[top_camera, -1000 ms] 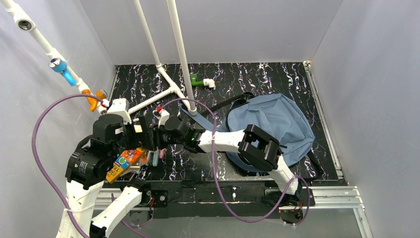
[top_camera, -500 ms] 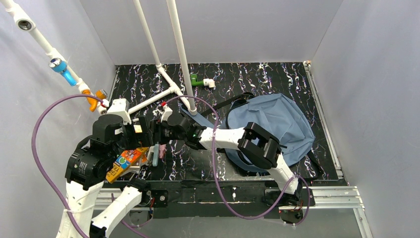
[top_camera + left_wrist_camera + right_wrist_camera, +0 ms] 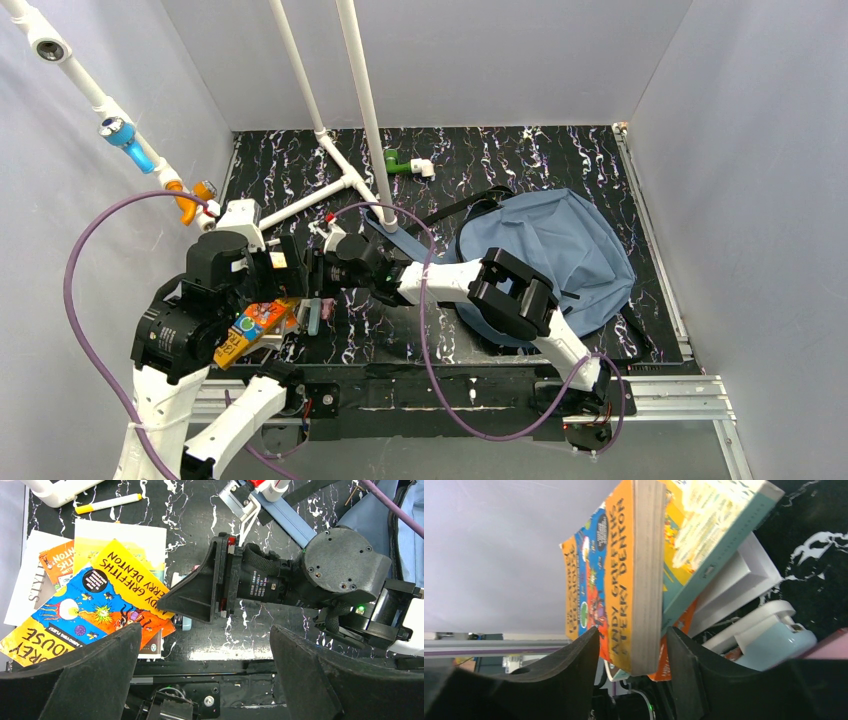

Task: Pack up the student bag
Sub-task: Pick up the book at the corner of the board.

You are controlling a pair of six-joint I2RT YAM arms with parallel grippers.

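Right wrist: yellow book (image 3: 634,580) btwn jaws

Robotics lab test cell: two white-and-black robot arms (image 3: 157,405) stand on aluminium rails (image 3: 660,392) at the near edge of a black marbled tabletop (image 3: 540,155), which plain grey panels (image 3: 760,200) box in on three sides. A frame of white plastic pipes (image 3: 362,100) rises from the table, and a loose purple cable (image 3: 70,270) loops around the arms. The coloured fittings (image 3: 125,135) on the upper-left pipe may be connectors, though the overhead view shows them too small to tell.
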